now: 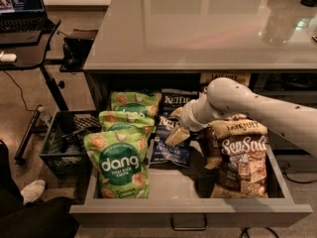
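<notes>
**Figure.** Open drawer beneath a grey countertop, seen from the front and above.

The gripper is lowered into the middle of the drawer, at the upper edge of the front Kettle chip bag. Whether it is spread or closed cannot be told, and contact with the bag cannot be confirmed.

The front Kettle chip bag stands in the centre column. The rear Kettle chip bag is directly behind it. A row of three green bags lies to one side: the front Dang bag, the middle Dang bag and the rear Dang bag. The tan Late July bag stands on the other side.

**Handling.** The front Kettle chip bag is judged to be light and air-filled. Its film is thin, slick and soft, and would crumple rather than resist. The contents are brittle and would be crushed by a squeeze across the belly. The flat crimped seam along the top is judged the best place to take hold, since the film is doubled there and no chips lie between the layers.

**Legible writing.**
- "KETTLE" is printed in pale capitals on the rear Kettle chip bag. The front bag's lettering is partly covered and its smaller lines cannot be read.
- "dang" is printed in white, with "THAI RICE CHIPS" beneath it, on the front Dang bag.
- "LATE JULY" appears above "Sea Salt" on the tan bag.
</notes>
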